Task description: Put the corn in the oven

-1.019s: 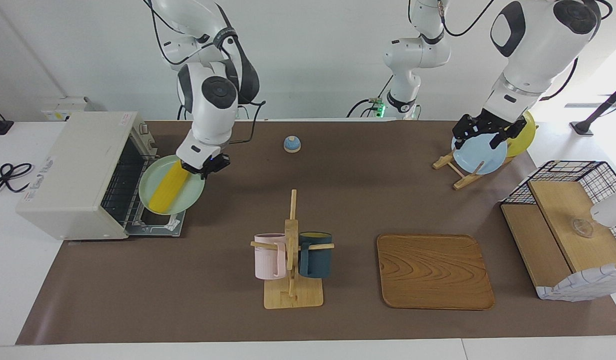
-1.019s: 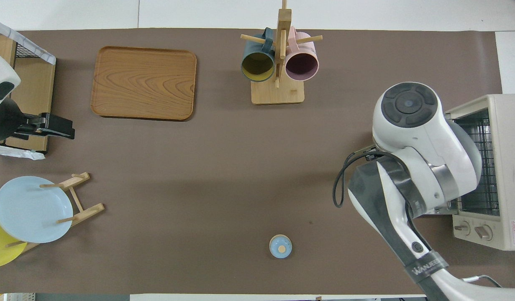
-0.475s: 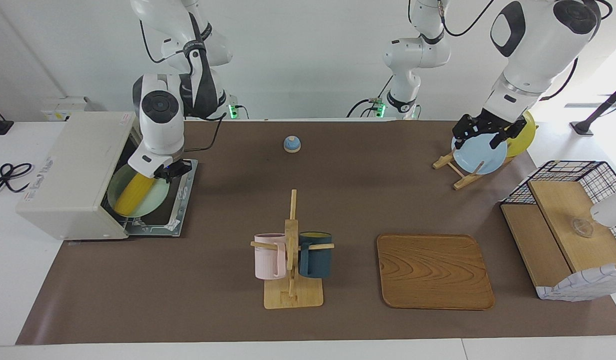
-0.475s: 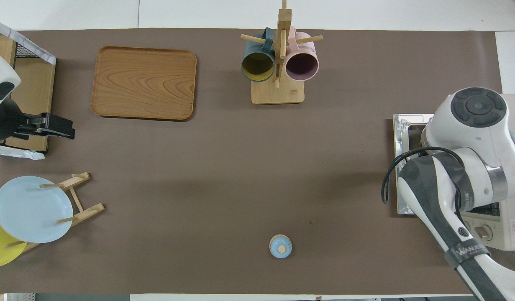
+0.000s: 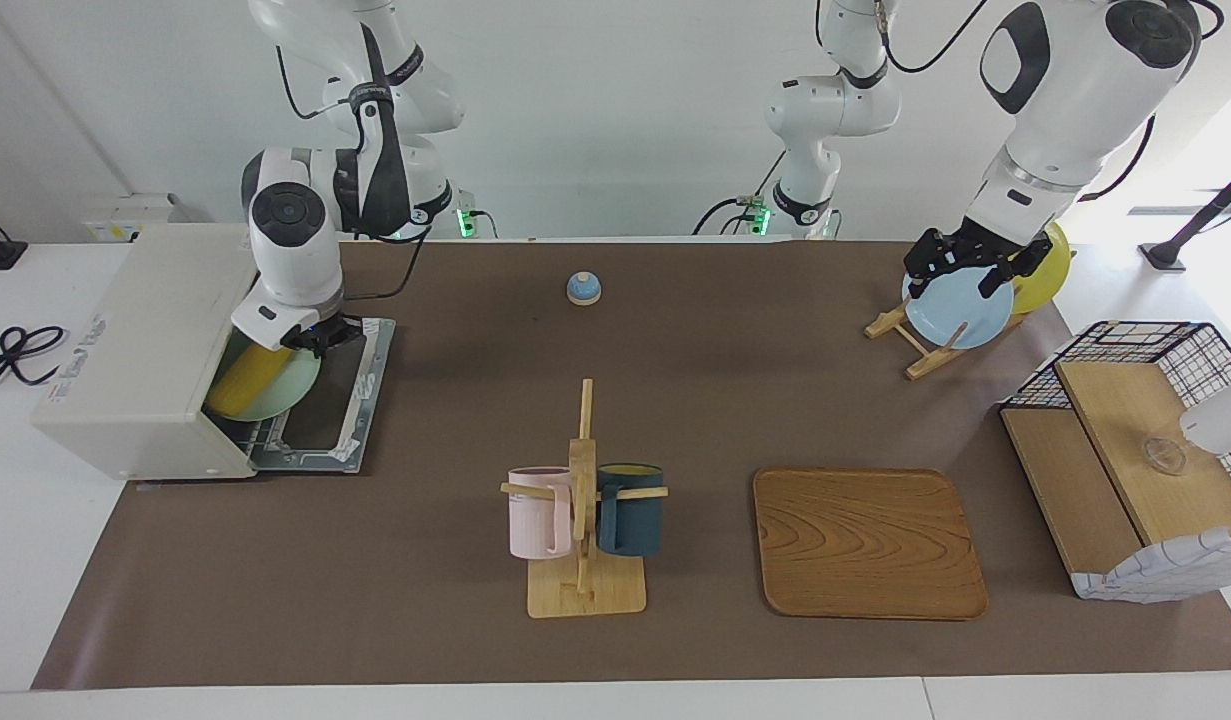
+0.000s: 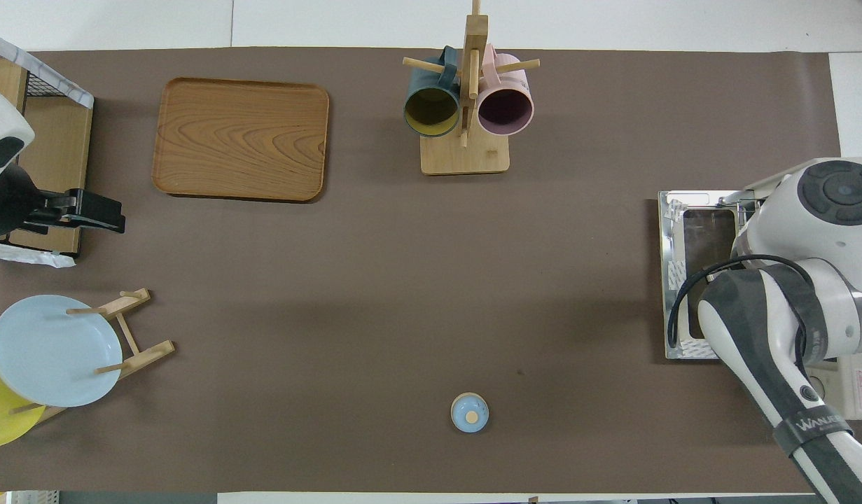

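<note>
The corn (image 5: pixel 245 378), a yellow cob, lies on a pale green plate (image 5: pixel 287 388). My right gripper (image 5: pixel 320 336) is shut on the plate's rim and holds it tilted in the mouth of the cream-white oven (image 5: pixel 145 340). About half of the plate and corn is inside, above the dropped-down door (image 5: pixel 340 400). In the overhead view the right arm hides the corn and plate; only the oven door (image 6: pixel 672 280) shows. My left gripper (image 5: pixel 960 268) waits open high above the table, between the blue plate (image 5: pixel 960 310) and the wire basket.
The blue plate stands in a wooden rack with a yellow plate (image 5: pixel 1045 265). A mug tree (image 5: pixel 582 500) holds a pink mug and a dark blue mug. Also on the table are a wooden tray (image 5: pixel 868 540), a black wire basket (image 5: pixel 1135 350) with boards, and a small blue knob (image 5: pixel 583 288).
My right gripper has carried the green plate with the corn from in front of the oven into its mouth, over the open door. The left arm has not moved.
</note>
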Controlling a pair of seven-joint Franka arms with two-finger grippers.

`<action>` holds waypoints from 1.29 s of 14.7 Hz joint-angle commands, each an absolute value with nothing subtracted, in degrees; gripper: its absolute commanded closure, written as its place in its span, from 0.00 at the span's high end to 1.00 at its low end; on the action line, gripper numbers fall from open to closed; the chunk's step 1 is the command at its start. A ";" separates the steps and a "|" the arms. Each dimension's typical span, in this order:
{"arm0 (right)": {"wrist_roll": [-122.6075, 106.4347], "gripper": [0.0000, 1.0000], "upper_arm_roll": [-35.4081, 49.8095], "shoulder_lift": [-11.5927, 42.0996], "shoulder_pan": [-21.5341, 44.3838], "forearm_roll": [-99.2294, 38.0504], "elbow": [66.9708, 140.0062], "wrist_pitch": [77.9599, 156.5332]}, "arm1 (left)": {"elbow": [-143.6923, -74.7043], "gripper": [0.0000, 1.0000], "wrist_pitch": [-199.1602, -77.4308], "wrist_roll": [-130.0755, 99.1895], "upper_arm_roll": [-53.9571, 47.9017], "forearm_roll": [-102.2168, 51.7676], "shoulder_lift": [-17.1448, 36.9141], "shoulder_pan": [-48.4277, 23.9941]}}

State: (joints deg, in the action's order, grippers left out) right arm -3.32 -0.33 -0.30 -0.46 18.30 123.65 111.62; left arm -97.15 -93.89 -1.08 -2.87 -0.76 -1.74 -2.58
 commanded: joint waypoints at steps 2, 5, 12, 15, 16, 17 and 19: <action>-4.57 0.00 0.44 -2.37 -2.81 19.25 127.00 113.29 | -97.29 1.00 -93.60 -0.97 -2.90 0.44 -2.37 -2.46; -4.74 0.03 0.44 -2.63 -4.12 19.16 128.40 115.22 | -97.29 1.00 -93.52 -0.97 -2.90 0.44 -2.37 -2.46; -6.50 0.28 0.53 -3.69 -5.80 18.90 132.45 121.29 | -97.29 1.00 -93.60 -0.97 -2.90 0.44 -2.37 -2.46; -6.07 0.31 0.61 -3.60 -5.01 18.55 131.93 121.20 | -97.29 1.00 -93.60 -0.97 -2.90 0.44 -2.37 -2.46; -5.98 0.31 0.79 -3.43 -5.01 18.46 131.66 121.11 | -97.29 1.00 -93.60 -0.97 -2.90 0.44 -2.37 -2.46; -5.89 0.31 1.14 -3.34 -4.84 18.46 131.05 120.59 | -97.29 1.00 -93.52 -0.97 -2.90 0.44 -2.37 -2.46; -5.63 0.31 1.05 -2.90 -2.30 18.28 129.30 118.84 | -97.29 1.00 -93.60 -0.97 -2.90 0.44 -2.37 -2.46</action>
State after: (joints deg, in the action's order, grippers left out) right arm -5.08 0.57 -2.07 -3.76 18.31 130.22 120.31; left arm -97.15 -93.89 -1.08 -2.87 -0.76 -1.74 -2.58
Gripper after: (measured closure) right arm 0.683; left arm 0.000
